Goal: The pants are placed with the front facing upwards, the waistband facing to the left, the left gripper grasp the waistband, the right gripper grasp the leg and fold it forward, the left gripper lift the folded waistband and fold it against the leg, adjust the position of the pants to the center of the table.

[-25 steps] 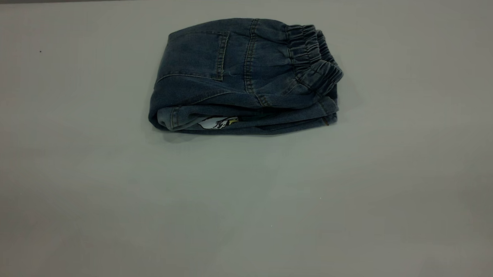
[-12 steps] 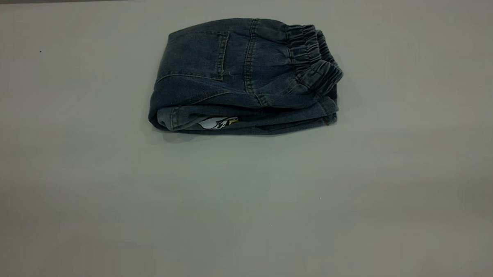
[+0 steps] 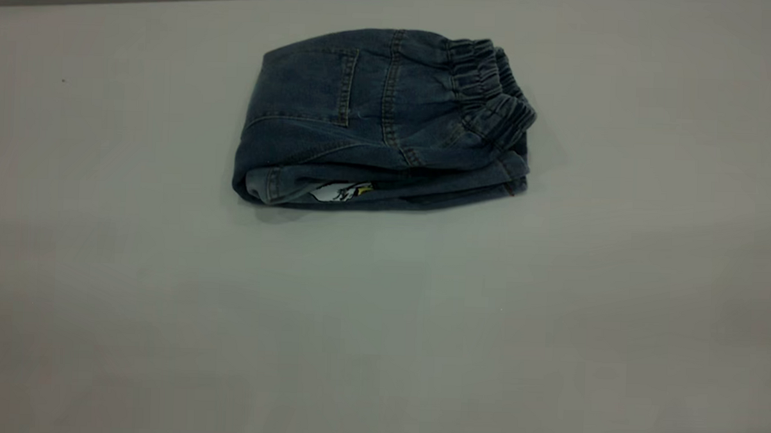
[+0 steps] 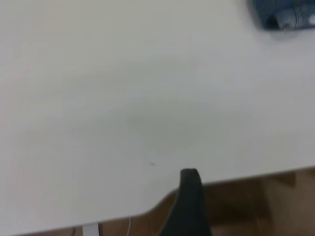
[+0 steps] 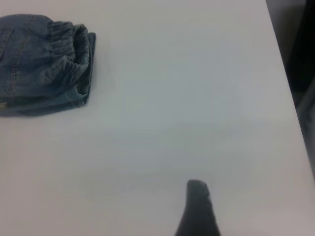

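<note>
**Pants folded, both arms back**

The pants (image 3: 382, 120) lie in a compact folded bundle, waistband (image 3: 492, 92) on top at their right end. I judge the folds done — only centring remains, a nudge toward the table's (image 3: 381, 338) middle. The left gripper (image 4: 189, 206) sits well clear of the pants at the table edge, the right gripper (image 5: 197, 209) likewise; each shows one fingertip, so I cannot tell their spread. Neither touches anything.

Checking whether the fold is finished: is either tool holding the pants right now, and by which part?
Nothing is held. The folded pants lie alone on the table, both tools pulled back and clear of the denim.
</note>
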`<action>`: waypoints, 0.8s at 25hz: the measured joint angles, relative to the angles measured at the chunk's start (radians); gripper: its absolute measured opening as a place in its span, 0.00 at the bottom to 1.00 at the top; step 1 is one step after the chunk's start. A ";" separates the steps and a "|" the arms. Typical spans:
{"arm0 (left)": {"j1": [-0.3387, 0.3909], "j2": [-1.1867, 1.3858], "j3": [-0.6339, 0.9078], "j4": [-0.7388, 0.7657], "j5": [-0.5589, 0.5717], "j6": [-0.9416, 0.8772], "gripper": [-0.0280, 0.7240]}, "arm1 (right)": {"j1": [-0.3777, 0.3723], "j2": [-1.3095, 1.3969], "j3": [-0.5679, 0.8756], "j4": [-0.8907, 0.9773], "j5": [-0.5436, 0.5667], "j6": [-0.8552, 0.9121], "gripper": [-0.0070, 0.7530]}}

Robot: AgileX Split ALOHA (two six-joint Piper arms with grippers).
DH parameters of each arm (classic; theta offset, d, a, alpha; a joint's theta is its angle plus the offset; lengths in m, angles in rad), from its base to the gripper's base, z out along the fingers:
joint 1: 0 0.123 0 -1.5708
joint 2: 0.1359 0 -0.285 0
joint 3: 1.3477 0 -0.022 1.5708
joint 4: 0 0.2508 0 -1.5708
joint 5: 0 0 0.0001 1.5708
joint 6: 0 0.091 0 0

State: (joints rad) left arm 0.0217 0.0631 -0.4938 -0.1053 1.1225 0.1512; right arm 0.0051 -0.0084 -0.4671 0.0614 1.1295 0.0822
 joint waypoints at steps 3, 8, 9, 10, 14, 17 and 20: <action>0.000 -0.061 0.000 0.000 0.003 0.000 0.80 | 0.000 -0.002 0.000 0.002 0.000 0.000 0.61; 0.000 -0.081 0.000 -0.002 0.009 0.000 0.80 | 0.000 -0.002 0.000 0.002 0.000 0.000 0.61; 0.000 -0.081 0.000 -0.002 0.009 0.000 0.80 | 0.000 -0.002 0.000 0.002 0.000 0.000 0.61; 0.000 -0.081 0.000 -0.002 0.009 0.000 0.80 | 0.000 -0.002 0.000 0.002 0.000 0.000 0.61; 0.000 -0.081 0.000 -0.002 0.009 0.000 0.80 | 0.000 -0.002 0.000 0.002 0.000 0.000 0.61; 0.000 -0.081 0.000 -0.002 0.009 0.001 0.80 | 0.000 -0.002 0.000 0.002 0.000 0.000 0.61; 0.000 -0.081 0.000 -0.002 0.009 0.001 0.80 | 0.000 -0.002 0.000 0.002 0.000 0.000 0.61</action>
State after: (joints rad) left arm 0.0217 -0.0182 -0.4938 -0.1074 1.1314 0.1521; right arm 0.0051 -0.0105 -0.4671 0.0636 1.1295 0.0822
